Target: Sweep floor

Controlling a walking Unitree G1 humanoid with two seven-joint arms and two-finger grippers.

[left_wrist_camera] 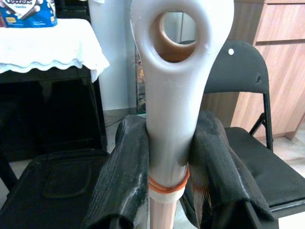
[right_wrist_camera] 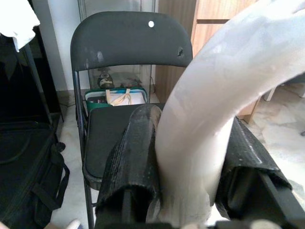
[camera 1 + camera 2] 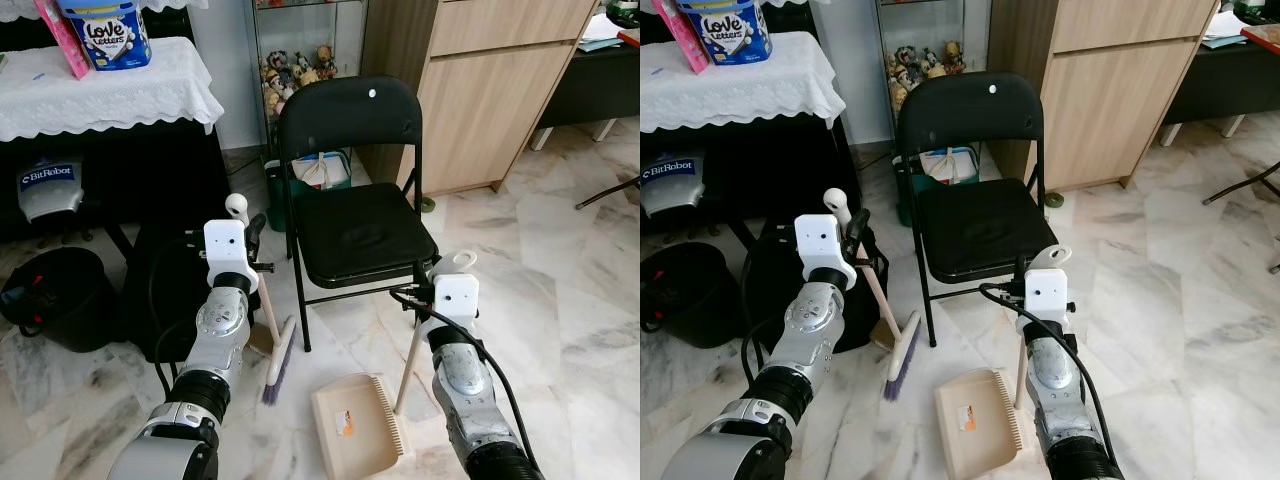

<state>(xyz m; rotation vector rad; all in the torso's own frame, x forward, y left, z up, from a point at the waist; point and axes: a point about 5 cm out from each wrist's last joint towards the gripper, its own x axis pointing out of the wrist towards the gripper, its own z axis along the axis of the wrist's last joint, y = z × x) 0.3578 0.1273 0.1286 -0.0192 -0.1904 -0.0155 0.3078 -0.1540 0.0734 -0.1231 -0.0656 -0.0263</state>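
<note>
The broom (image 3: 271, 340) stands tilted on the marble floor (image 3: 560, 300) just left of the black folding chair (image 3: 355, 215), its purple bristles down by the chair's front leg, and the left gripper (image 1: 167, 191) is clamped on the white top of its handle just below the hanging hole. Right beside it, the beige dustpan (image 3: 357, 425) lies flat on the floor in front of the chair, and the right gripper (image 2: 188, 191) grips the white end of its upright handle. Left of the chair sit a black bag (image 3: 165, 290) and a black bucket (image 3: 60, 298) under a table with a white lace cloth (image 3: 105, 92), while a wooden cabinet (image 3: 490, 90) stands behind the chair on the right.
</note>
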